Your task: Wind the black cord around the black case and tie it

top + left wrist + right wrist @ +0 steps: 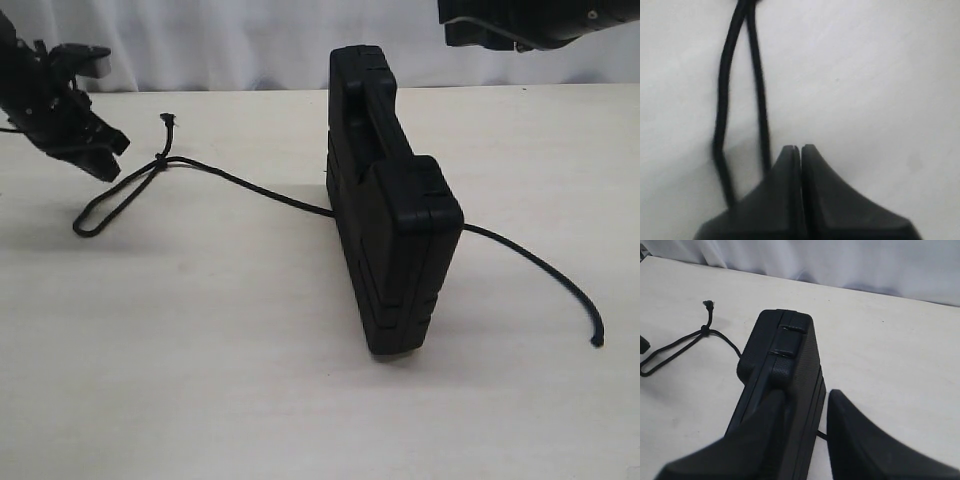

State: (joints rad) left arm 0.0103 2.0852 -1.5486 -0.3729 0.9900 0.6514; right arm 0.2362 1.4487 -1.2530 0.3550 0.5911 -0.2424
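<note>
1. Note black case [395, 230] standing on its long edge mid-worktop [200, 400].
2. Note black cord [250, 188] lying flat on worktop, passing the case's base: knotted loop [110, 205] on the left side, plain end [597, 342] on the right.
3. Record left gripper [800, 150] clenched, tips pressed together, loop strands just beside it; grip on cord not discernible.
4. Record right gripper [806, 394] released, jaws apart above case, holding nothing.

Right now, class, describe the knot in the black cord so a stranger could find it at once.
Start at the black case standing on edge. Follow the black cord leaving it toward the left gripper. The knot is the small lump where the cord closes into a loop, with a short frayed tail beyond it.
</note>
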